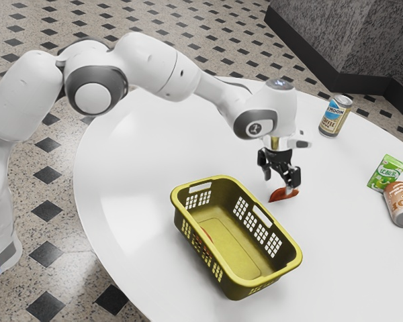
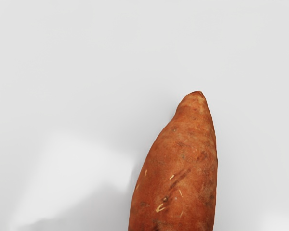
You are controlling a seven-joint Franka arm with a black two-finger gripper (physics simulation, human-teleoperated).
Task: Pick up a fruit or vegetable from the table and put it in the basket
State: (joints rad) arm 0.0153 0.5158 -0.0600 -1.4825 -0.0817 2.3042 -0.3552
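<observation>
Our gripper (image 1: pixel 279 184) is wide apart, right over the sweet potato (image 2: pixel 178 178). Near it, our yellow basket (image 1: pixel 235 251) has something red (image 1: pixel 207 235) inside. Farther from it, a can (image 1: pixel 336 117) says "MOON".

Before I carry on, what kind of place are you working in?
Possibly a café or lobby: a speckled floor with dark diamond insets, a rounded white table and a drink can suggest it.
</observation>
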